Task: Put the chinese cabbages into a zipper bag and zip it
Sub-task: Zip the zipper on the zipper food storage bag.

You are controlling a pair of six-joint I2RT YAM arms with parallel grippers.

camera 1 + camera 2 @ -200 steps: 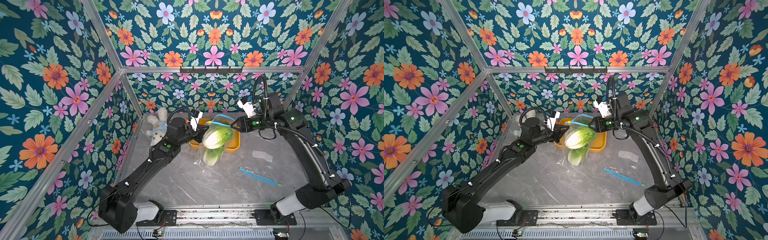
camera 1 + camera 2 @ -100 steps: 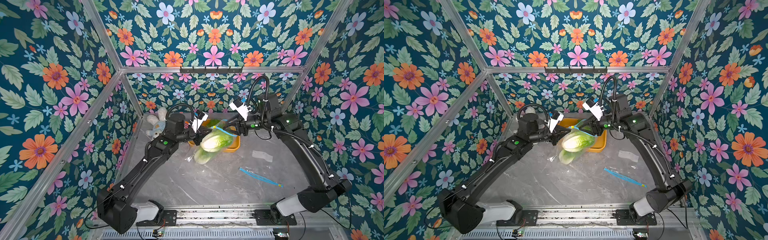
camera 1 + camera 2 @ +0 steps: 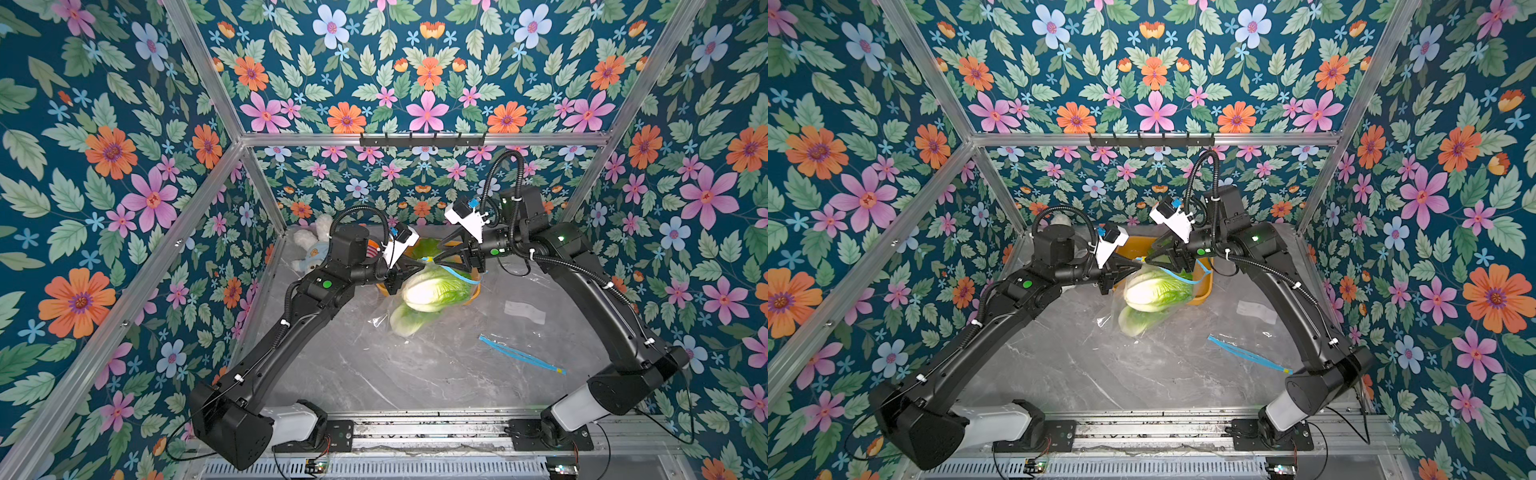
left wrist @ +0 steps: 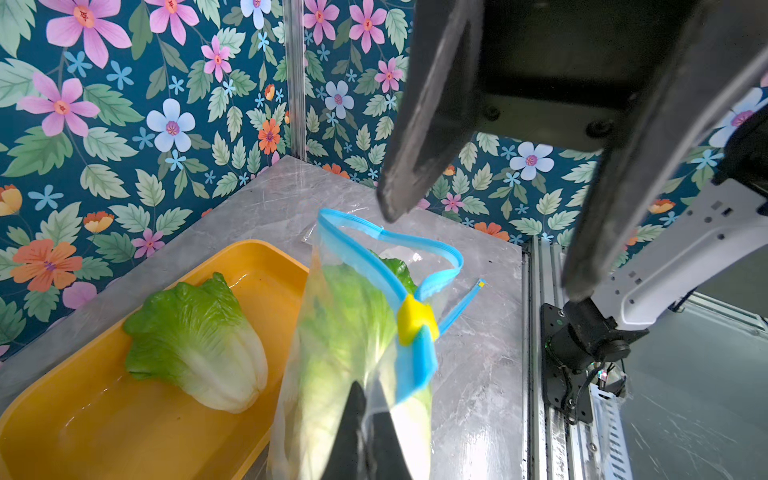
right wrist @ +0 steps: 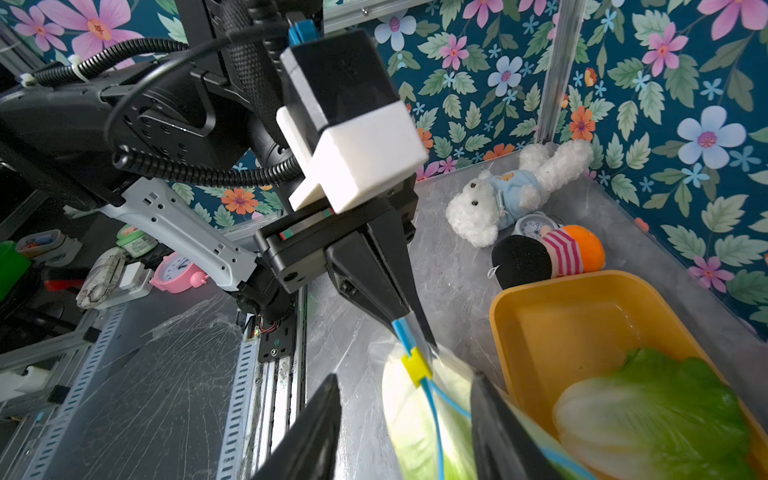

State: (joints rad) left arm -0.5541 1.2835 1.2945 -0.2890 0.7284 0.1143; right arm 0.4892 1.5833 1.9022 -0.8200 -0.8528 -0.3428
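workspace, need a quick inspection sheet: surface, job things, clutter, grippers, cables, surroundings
surface: grey marble table, no spill seen
job's things: zipper bag hanging with its mouth open, two cabbages inside; third cabbage lying in the yellow tray
clutter: loose blue strip, plush bear, small clock and striped doll on the table
grippers: left gripper shut on the bag's zip end; right gripper open, its fingers either side of the yellow slider
cables: black hoses looped above both wrists, away from the bag
surroundings: floral walls, metal frame
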